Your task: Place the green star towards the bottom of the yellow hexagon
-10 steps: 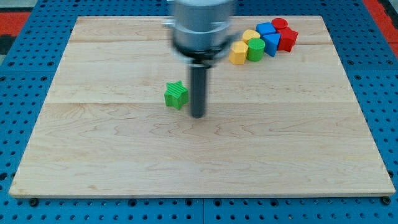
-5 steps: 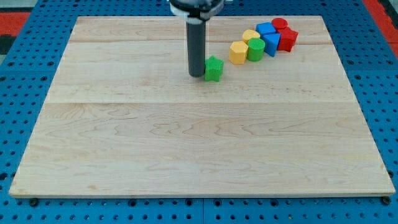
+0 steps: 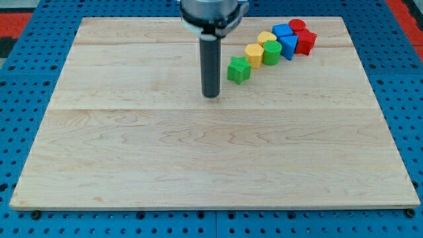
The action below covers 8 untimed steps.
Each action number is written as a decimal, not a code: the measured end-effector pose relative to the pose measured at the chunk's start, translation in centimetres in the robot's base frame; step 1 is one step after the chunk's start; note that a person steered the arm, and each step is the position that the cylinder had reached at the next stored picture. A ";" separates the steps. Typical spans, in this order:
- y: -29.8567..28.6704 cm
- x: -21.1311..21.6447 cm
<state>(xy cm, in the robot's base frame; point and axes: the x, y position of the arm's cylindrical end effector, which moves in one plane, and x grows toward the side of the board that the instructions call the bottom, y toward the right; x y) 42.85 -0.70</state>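
The green star (image 3: pixel 238 69) lies on the wooden board (image 3: pixel 132 145), just below and left of the yellow hexagon (image 3: pixel 254 53), close to it or touching it. My tip (image 3: pixel 211 96) is down on the board to the left of and a little below the star, a short gap away and not touching it. The dark rod rises from the tip to the arm's grey body at the view's top.
A cluster sits at the view's top right: a green cylinder (image 3: pixel 271 52), a second yellow block (image 3: pixel 266 38), two blue blocks (image 3: pixel 283 31) (image 3: pixel 289 46), a red cylinder (image 3: pixel 297 26) and a red block (image 3: pixel 306 41). A blue pegboard surrounds the board.
The green star has gone up and right, from mid-board to beside the yellow hexagon. My tip pushed it there, then drew back down and left, off the star.
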 end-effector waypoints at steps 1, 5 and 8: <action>3.3 -1.7; 9.7 -7.9; 11.4 -7.5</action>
